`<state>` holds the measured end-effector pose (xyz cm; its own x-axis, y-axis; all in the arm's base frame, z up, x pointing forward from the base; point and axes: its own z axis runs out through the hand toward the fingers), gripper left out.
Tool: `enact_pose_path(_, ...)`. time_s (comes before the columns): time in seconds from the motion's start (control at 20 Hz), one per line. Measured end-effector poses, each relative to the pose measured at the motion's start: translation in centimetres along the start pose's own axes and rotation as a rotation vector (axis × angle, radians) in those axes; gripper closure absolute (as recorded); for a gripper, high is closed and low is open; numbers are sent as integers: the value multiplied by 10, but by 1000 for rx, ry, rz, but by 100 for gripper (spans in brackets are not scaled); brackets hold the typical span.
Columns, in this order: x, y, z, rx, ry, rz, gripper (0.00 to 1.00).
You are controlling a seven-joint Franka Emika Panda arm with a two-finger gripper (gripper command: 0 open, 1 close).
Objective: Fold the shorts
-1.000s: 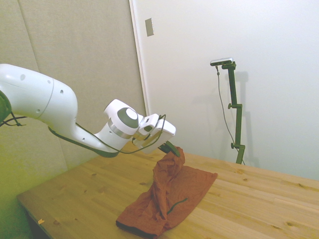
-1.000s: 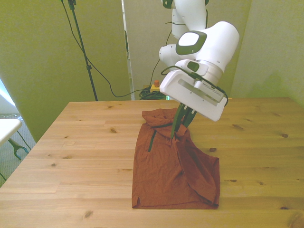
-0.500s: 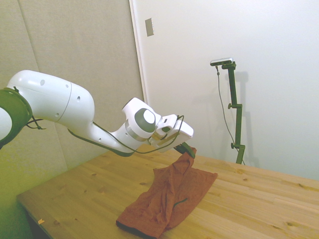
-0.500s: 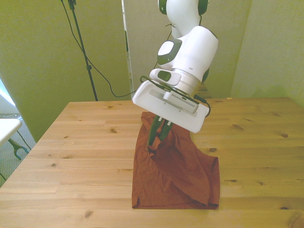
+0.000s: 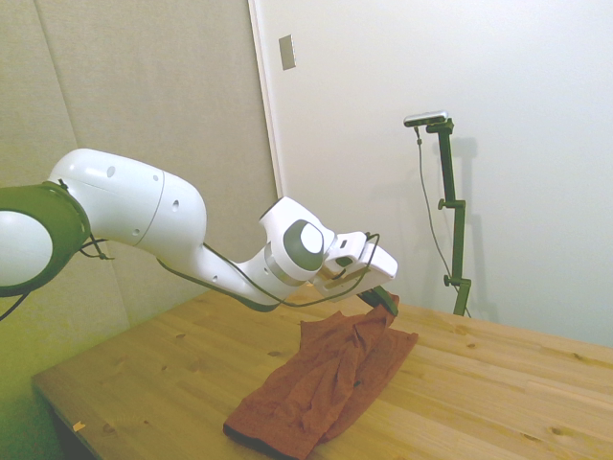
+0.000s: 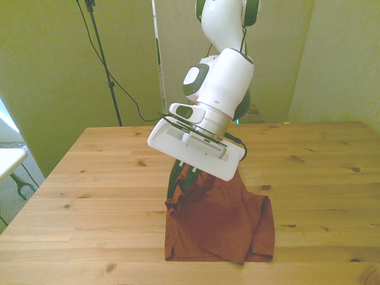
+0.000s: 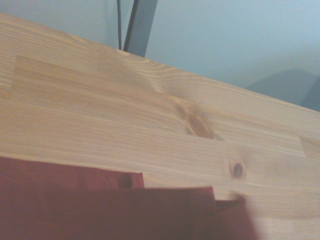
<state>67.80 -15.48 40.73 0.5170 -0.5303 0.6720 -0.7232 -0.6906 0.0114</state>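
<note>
Pinched between closed fingers, an edge of the shorts (image 6: 219,219) is held by the gripper (image 6: 184,181) just above the table (image 6: 89,178); the remaining cloth lies doubled over near the table's near edge.

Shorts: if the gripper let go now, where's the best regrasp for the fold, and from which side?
Probably the same raised edge the gripper pinches now: that part of the shorts is lifted off the table, so the fingers can close around it from above. The rest lies flat against the wood. The near hem, toward the camera in the front view, gives no free edge to slip under.
</note>
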Motion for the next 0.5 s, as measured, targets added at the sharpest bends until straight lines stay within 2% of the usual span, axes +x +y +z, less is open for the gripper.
enact_pose_path(0.4,27,2,-6,27,5,35,0)
enact_pose_path(0.5,21,-2,-13,35,-39,54,0)
